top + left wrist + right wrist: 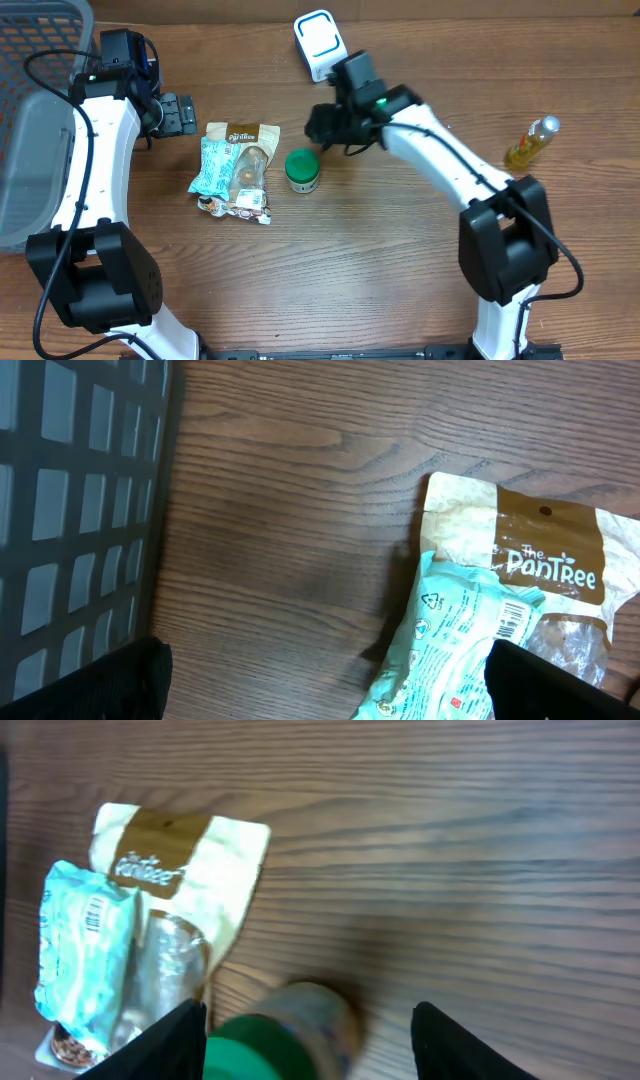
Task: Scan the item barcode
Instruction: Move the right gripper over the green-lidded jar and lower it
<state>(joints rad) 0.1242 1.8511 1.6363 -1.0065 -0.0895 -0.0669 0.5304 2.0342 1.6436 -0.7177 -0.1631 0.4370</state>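
Observation:
A small jar with a green lid (302,170) stands on the table just right of a pile of snack bags. My right gripper (325,125) hovers just behind it, open. In the right wrist view the jar (290,1035) lies between the fingers, close to the left finger (165,1045) and well clear of the right one. The white and blue scanner (318,42) stands at the back. My left gripper (178,112) is open and empty left of the bags. In its wrist view the left gripper (325,695) hangs over wood, beside the teal packet (450,645), which shows a barcode.
A beige PanTree pouch (240,135) and the teal packet (215,165) lie together left of the jar. A grey mesh basket (40,40) fills the far left. A yellow bottle (530,142) stands at the right.

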